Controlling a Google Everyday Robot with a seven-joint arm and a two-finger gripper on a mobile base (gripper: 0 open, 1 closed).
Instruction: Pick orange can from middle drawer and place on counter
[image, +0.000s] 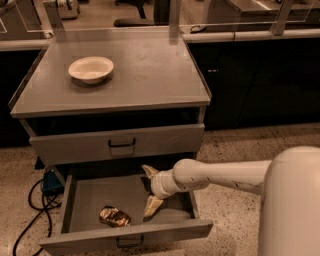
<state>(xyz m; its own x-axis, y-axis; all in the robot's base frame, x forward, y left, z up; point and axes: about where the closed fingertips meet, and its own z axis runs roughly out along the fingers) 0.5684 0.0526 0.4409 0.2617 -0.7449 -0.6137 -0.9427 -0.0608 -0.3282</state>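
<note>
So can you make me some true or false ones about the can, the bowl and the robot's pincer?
1. The orange can lies in the open middle drawer. True.
2. The pincer is shut on the can. False: it is open, beside the can, not touching it.
3. A white bowl sits on the counter. True.
4. The pincer touches the bowl. False: the pincer is down in the drawer.
</note>
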